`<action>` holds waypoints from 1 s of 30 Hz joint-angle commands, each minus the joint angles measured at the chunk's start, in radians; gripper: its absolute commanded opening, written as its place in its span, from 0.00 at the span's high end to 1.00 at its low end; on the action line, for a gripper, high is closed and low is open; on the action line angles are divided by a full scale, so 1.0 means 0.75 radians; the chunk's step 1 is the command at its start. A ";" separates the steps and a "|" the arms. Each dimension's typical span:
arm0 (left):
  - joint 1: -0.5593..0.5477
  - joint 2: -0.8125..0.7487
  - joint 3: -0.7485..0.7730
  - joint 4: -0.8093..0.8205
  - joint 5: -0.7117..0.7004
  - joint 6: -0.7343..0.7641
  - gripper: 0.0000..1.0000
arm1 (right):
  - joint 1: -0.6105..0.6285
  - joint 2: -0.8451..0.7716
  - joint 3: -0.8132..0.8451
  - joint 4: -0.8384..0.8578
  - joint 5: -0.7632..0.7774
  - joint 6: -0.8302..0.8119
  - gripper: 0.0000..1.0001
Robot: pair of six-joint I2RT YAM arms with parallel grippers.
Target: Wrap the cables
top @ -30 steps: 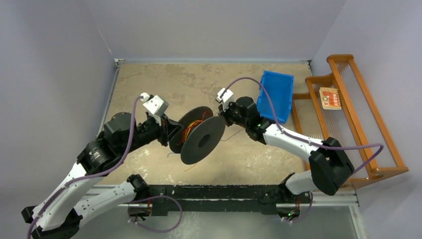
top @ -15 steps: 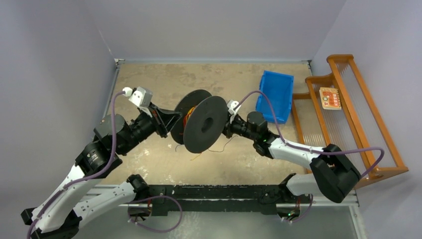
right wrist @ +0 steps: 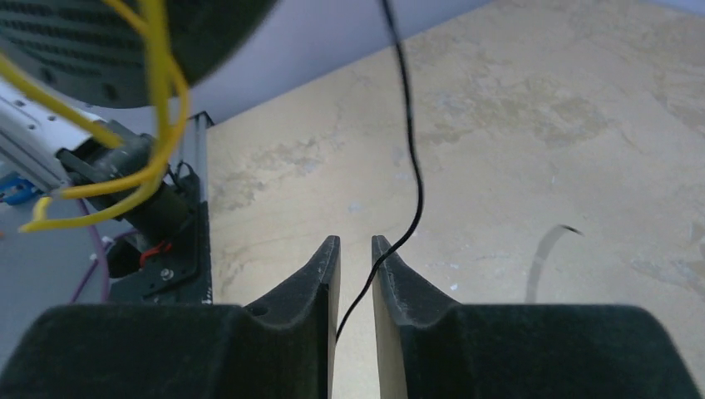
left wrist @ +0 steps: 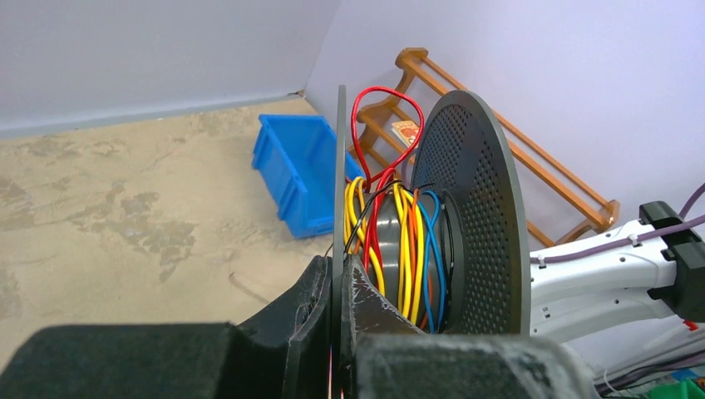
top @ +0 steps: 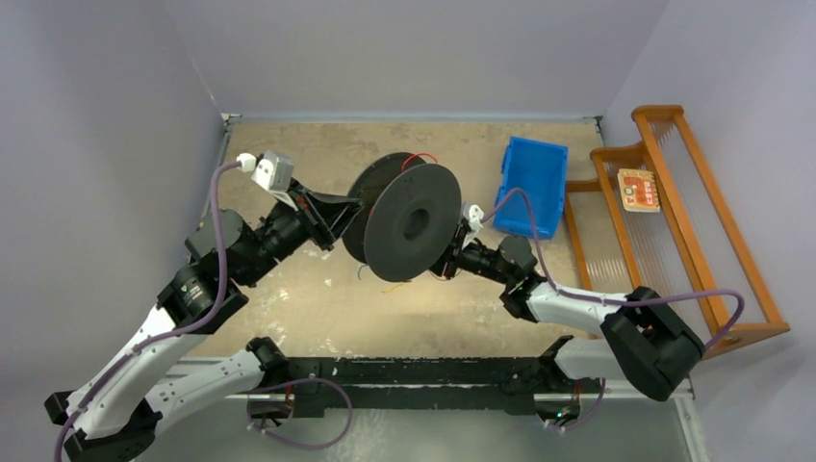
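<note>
My left gripper (top: pixel 352 218) (left wrist: pixel 339 270) is shut on the near flange of a black two-flanged spool (top: pixel 414 223) (left wrist: pixel 474 216) and holds it in the air. Red, yellow, orange and blue cables (left wrist: pixel 403 241) lie wound on its hub, and a red loop (top: pixel 417 159) sticks out above. My right gripper (top: pixel 452 258) (right wrist: pixel 355 241) sits just right of and below the spool, its jaws a little apart. A thin black cable (right wrist: pixel 411 166) hangs loosely through that gap, resting against the right finger. Yellow strands (right wrist: pixel 154 108) dangle at the upper left of the right wrist view.
A blue bin (top: pixel 534 183) (left wrist: pixel 303 170) stands at the back right of the table. A wooden rack (top: pixel 674 212) (left wrist: pixel 507 150) lies along the right edge. Loose strand ends (top: pixel 385 285) hang under the spool above the sandy tabletop (top: pixel 318 164).
The left arm has lifted the spool higher. The right gripper has moved up and towards the near side below the spool, and its jaws have parted, freeing the black cable.
</note>
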 commanded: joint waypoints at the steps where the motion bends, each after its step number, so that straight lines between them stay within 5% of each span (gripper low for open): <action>1: -0.007 0.014 0.135 0.216 0.042 -0.034 1.00 | -0.004 -0.106 -0.020 0.201 -0.042 0.079 0.74; 15: -0.008 0.044 0.280 0.063 -0.013 0.063 1.00 | -0.004 -0.548 -0.065 -0.212 0.177 -0.054 0.39; 30: -0.008 0.063 0.329 -0.012 0.000 0.086 1.00 | -0.004 -0.923 0.123 -0.820 0.438 -0.246 0.20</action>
